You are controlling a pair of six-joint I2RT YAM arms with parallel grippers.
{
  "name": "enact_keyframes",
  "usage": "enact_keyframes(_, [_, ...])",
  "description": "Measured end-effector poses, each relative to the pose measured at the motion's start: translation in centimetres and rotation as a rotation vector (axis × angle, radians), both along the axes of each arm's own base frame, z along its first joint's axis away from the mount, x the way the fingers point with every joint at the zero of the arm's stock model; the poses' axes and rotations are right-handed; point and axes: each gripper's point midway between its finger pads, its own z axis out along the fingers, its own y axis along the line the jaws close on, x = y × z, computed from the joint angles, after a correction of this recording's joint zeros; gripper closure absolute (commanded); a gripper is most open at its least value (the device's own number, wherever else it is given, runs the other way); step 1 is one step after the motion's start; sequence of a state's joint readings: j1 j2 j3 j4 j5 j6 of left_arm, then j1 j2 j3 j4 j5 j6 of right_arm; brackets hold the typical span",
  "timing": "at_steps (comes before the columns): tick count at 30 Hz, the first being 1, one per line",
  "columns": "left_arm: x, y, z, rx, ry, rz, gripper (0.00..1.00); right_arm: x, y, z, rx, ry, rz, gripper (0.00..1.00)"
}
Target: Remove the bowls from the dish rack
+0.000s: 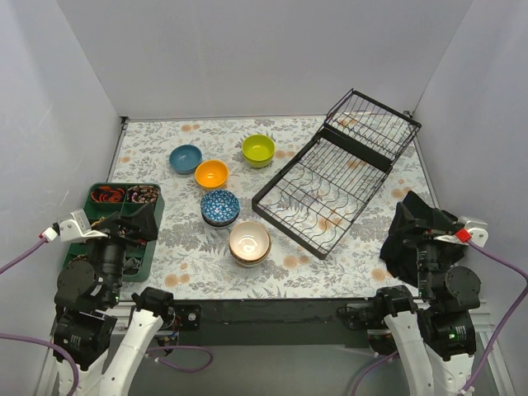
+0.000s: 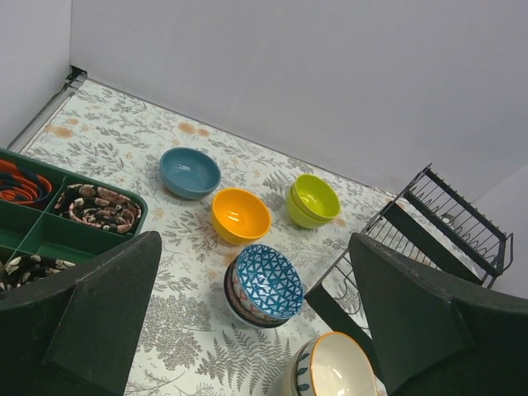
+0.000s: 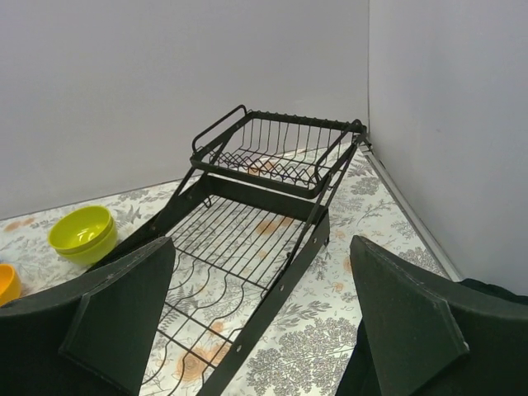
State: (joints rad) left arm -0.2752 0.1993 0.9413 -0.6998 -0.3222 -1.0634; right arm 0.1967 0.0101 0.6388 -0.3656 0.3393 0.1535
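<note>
Bowls (image 1: 212, 174) lie beside dish rack (image 1: 330, 186) (5 spots); left fingers (image 2: 82, 313), right fingers (image 3: 107, 309) splayed, empty.

Both arms share one build. The left arm (image 1: 91, 285) has round black joint housings stacked above a white lower shell (image 1: 132, 340). The right arm (image 1: 450, 289) matches it, with a small green light (image 1: 451, 337) glowing on a lower housing. Thin lilac cables (image 1: 21, 257) loop off at either side — each wrist also carries a white plug (image 1: 66, 227), the right one with a red tip. The left tool (image 1: 136, 221) and right tool (image 1: 410, 231) are matt black — their fingers (image 2: 82, 322) are broad, flat-faced wedges with sharp edges.
</note>
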Motion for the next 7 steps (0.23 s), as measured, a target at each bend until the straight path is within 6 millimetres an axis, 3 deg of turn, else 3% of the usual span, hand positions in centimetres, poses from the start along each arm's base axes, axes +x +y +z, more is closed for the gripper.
enact_keyframes(7, [0.7,0.1,-1.2,0.007,0.028,0.015,0.02,0.0,-0.3,-0.1,-0.016,0.004,-0.016,0.05])
